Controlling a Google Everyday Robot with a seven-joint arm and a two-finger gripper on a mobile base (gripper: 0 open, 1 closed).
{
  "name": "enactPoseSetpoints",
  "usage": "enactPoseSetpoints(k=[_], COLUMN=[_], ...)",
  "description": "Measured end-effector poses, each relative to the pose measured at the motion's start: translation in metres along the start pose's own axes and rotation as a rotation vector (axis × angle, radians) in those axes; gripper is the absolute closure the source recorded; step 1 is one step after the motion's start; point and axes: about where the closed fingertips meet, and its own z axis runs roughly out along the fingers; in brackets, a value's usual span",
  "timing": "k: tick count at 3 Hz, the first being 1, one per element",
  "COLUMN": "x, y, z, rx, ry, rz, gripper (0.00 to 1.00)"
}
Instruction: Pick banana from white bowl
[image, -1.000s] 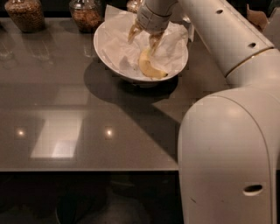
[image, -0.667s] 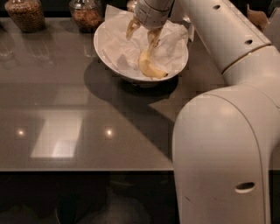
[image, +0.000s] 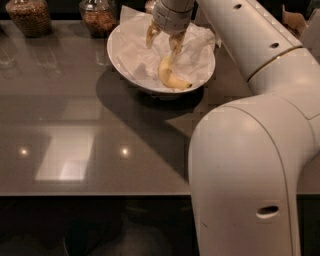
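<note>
The end effector (image: 161, 46) is sitting slightly higher over the white bowl (image: 125, 60) than a second ago, with its fingers spread wide. The banana (image: 172, 76) is lying unmoved, just below one fingertip.

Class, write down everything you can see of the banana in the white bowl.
The banana is small, curved and yellow, with a darker tip at its right end. It lies on crumpled white paper inside the white bowl. The gripper hangs open just above it, one finger at its upper end.

The banana (image: 171, 78) is laid in the white bowl (image: 116, 59) at upper centre. The gripper (image: 163, 40) is positioned just above it.
</note>
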Motion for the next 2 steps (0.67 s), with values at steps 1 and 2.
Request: enactPoseSetpoints(k=[1, 2], x=[0.001, 0.003], y=[0.01, 0.018], z=[0.01, 0.023], rx=[-0.043, -0.07], ry=[-0.002, -0.011], rz=[-0.004, -0.007], gripper=[0.44, 0.43])
